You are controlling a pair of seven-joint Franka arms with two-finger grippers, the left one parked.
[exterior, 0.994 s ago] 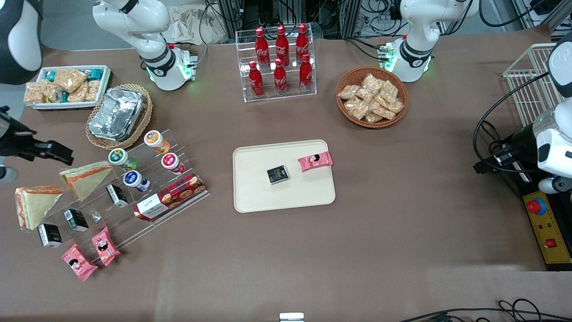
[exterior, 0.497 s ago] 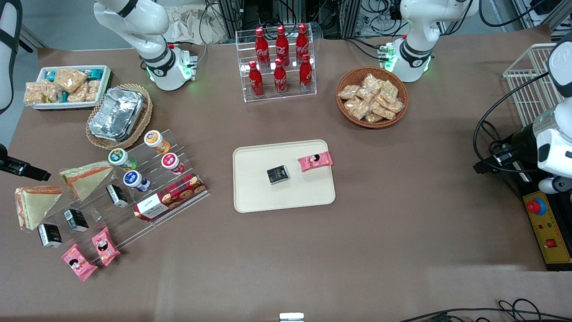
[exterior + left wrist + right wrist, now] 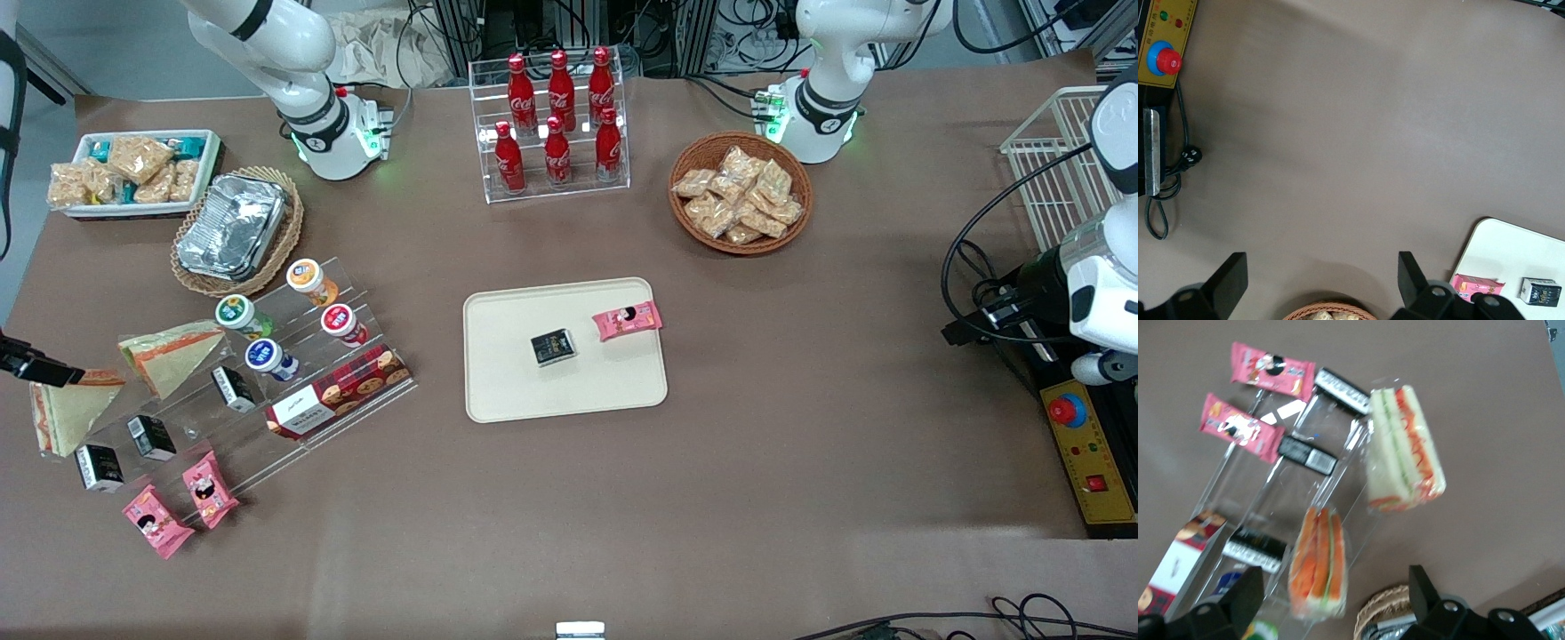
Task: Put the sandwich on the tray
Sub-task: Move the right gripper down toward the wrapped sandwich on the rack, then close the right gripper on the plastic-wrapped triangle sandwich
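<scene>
The sandwich [image 3: 64, 416] is a wrapped wedge with cream bread and red-orange filling [image 3: 1405, 450]. It lies on the clear tiered shelf, at the working arm's end. My gripper [image 3: 36, 367] hangs over the sandwich's corner farthest from the front camera, only partly in frame. In the right wrist view the gripper [image 3: 1331, 600] is open, nothing held between its fingers. The cream tray [image 3: 507, 391] lies mid-table, well away, holding a black box [image 3: 553, 347] and a pink packet [image 3: 628, 321].
A second wedge sandwich [image 3: 169, 351] rests on the clear shelf [image 3: 293, 373] among yogurt cups, black boxes, a cookie box and pink packets. A wicker basket with foil trays [image 3: 236, 231] and a white snack dish [image 3: 133, 173] stand farther back.
My gripper has moved nearer the front camera and out toward the table's edge, from beside the second wedge to above the sandwich's corner. Nothing on the table has shifted.
</scene>
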